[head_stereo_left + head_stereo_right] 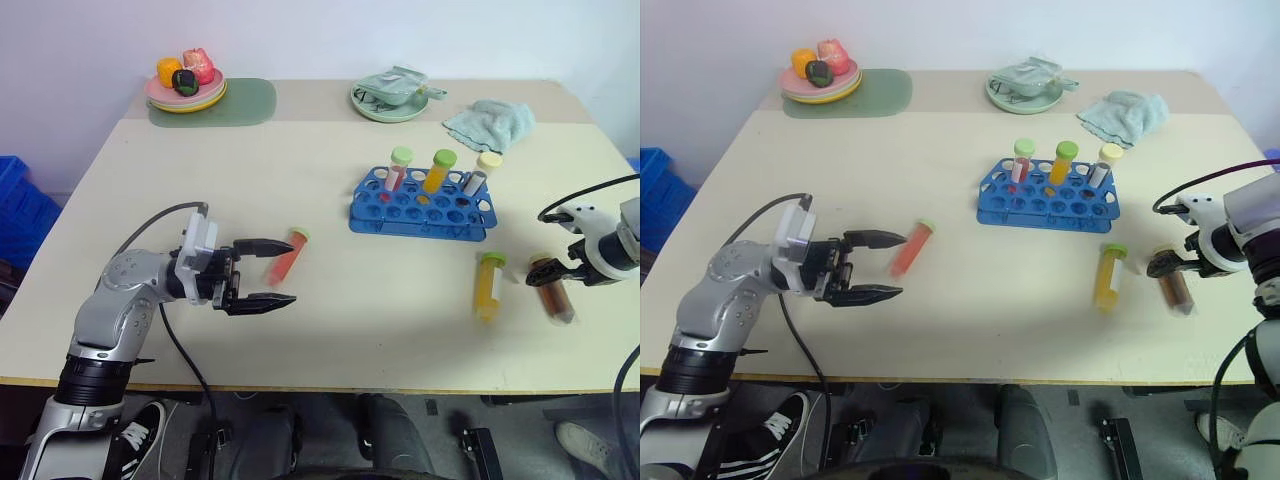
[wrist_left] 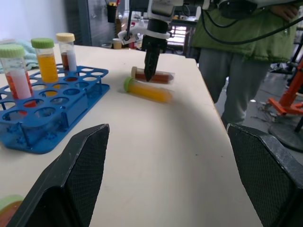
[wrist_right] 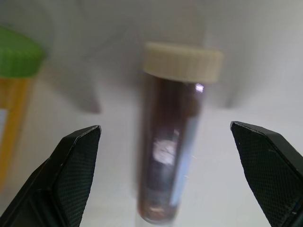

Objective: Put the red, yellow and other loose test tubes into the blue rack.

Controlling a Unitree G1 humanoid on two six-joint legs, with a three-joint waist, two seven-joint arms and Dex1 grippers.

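A red tube [image 1: 283, 259] with a light green cap lies on the table just beyond my left gripper [image 1: 290, 271], which hovers level and open with nothing in it. A yellow tube [image 1: 488, 287] and a dark brown tube [image 1: 553, 291] lie side by side near the table's right end. My right gripper [image 1: 556, 272] points down over the brown tube [image 3: 168, 146], fingers open on either side and not gripping it. The blue rack [image 1: 420, 229] stands behind them, holding a red, an orange and a greyish tube upright.
A plate of toy fruit [image 1: 185, 85] on a green mat [image 1: 240, 105] sits at the back left. A plate with a packet [image 1: 390, 95] and a teal cloth [image 1: 490, 122] lie at the back right. A person in a green jacket [image 2: 246, 38] stands beyond the table's right end.
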